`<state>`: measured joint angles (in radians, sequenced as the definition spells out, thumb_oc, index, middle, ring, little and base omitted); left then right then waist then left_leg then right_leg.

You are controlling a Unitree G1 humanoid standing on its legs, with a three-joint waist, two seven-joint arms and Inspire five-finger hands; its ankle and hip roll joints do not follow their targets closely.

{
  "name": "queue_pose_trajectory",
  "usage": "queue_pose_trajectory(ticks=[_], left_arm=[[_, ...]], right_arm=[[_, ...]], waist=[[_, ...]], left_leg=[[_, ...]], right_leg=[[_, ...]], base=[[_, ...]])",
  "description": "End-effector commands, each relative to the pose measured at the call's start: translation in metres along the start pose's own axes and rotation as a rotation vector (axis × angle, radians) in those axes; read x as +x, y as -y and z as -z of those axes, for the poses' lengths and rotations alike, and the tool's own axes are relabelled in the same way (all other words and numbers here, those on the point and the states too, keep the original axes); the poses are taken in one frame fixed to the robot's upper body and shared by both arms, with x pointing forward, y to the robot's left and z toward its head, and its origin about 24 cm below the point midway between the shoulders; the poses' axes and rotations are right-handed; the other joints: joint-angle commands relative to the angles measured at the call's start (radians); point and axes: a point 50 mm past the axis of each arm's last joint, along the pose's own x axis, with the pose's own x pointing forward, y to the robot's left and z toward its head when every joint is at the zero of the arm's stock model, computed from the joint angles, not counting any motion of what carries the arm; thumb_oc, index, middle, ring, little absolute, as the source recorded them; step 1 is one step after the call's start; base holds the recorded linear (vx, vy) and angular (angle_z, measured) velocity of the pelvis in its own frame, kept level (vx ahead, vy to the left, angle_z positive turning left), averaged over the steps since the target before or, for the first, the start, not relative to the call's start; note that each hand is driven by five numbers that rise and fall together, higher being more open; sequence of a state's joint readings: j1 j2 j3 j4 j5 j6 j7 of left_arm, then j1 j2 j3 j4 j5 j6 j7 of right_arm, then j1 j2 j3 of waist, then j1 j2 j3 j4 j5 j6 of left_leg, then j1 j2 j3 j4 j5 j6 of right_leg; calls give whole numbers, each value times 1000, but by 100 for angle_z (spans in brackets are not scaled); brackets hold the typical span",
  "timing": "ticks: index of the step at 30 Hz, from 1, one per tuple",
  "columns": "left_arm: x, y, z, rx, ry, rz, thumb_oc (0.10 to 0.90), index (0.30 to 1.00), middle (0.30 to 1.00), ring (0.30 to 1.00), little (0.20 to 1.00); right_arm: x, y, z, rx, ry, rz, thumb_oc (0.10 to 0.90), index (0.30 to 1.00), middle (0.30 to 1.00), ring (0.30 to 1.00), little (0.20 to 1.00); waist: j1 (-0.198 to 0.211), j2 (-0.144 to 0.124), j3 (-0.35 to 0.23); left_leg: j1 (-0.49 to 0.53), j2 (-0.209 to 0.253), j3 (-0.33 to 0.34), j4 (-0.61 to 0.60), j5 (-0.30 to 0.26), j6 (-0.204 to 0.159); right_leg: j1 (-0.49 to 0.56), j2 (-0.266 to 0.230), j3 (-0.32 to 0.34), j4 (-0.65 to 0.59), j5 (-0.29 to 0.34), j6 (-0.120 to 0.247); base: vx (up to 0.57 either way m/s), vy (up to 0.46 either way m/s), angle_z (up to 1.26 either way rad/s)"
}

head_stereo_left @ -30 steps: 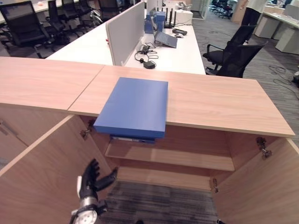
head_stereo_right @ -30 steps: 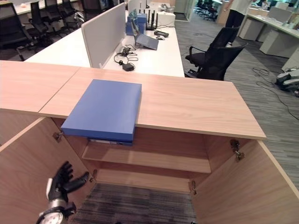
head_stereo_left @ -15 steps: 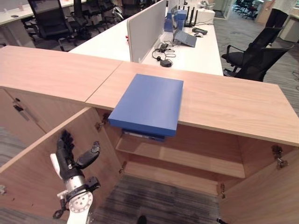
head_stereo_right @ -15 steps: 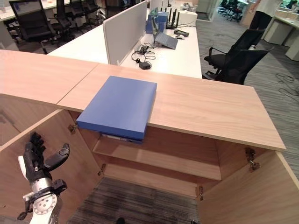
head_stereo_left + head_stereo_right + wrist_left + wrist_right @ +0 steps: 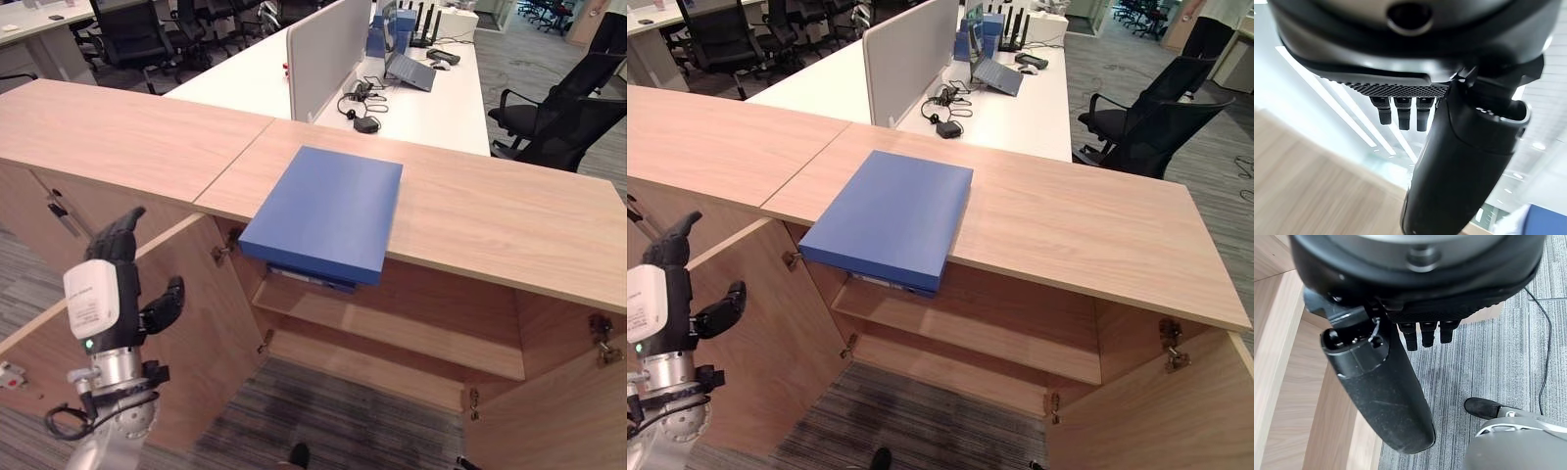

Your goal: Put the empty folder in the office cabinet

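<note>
Cabinet (image 5: 490, 235) doors both swung wide, so the front opening is mostly unobstructed, with the inner shelf (image 5: 392, 333) bare right of centre. The blue folder (image 5: 323, 211) overhangs the top's near edge, blocking the opening's upper left. The left door (image 5: 186, 313) stands close beside the left hand (image 5: 118, 284).

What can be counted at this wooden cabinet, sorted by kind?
Blue folder, overhanging the cabinet top: 1
Open cabinet doors: 2
Shelf inside: 1
Robot hands, left hand raised open, right hand open: 2
Total: 6
</note>
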<state>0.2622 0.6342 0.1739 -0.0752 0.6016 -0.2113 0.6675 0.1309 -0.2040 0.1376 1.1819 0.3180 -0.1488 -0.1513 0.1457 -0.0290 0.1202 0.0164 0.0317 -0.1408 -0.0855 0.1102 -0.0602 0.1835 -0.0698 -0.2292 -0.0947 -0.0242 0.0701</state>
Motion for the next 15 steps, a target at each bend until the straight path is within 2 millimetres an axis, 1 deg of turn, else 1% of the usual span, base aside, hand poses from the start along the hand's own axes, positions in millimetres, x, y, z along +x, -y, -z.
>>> queue_pose_trajectory(ticks=[1,2,5,7,10,14,15], left_arm=[[45,-47,-32,88,307,-232,800,900,900,900,900],[45,-47,-32,88,308,-231,800,900,900,900,900],[47,-49,-40,93,371,-206,800,900,900,900,900],[49,-50,-48,81,436,-175,800,900,900,900,900],[53,-53,-55,72,487,-149,800,900,900,900,900],[52,-49,-61,7,490,-136,800,900,900,900,900],[51,-47,-64,-66,467,-139,800,900,900,900,900]], right_arm=[[4,14,-26,-1,112,19,800,900,900,900,900],[4,13,-25,-1,111,18,800,900,900,900,900],[4,16,-25,-4,113,23,800,900,900,900,900],[4,17,-25,0,115,26,800,900,900,900,900],[4,18,-24,1,114,27,800,900,900,900,900],[4,19,-25,-3,109,37,800,900,900,900,900],[5,18,-26,2,108,44,800,900,900,900,900]], waist=[[-5,1,-4],[-5,0,-5],[-10,8,-4],[-19,18,-4],[-29,29,-4],[-37,36,-2],[-45,41,0]], left_leg=[[46,52,9,-2,-109,-49],[46,52,9,-2,-109,-49],[45,53,7,-2,-108,-50],[46,53,5,-2,-105,-52],[46,54,3,-2,-102,-54],[42,56,3,-2,-100,-56],[43,56,6,-2,-100,-55]], right_leg=[[17,-56,-22,7,-62,65],[17,-56,-23,7,-62,65],[18,-54,-22,7,-63,65],[18,-52,-23,7,-64,64],[18,-49,-23,7,-65,61],[15,-47,-20,7,-66,61],[12,-46,-13,7,-65,60]], base=[[0,0,0],[0,0,0],[0,0,0],[0,0,0],[0,0,0],[0,0,0],[0,0,0]])
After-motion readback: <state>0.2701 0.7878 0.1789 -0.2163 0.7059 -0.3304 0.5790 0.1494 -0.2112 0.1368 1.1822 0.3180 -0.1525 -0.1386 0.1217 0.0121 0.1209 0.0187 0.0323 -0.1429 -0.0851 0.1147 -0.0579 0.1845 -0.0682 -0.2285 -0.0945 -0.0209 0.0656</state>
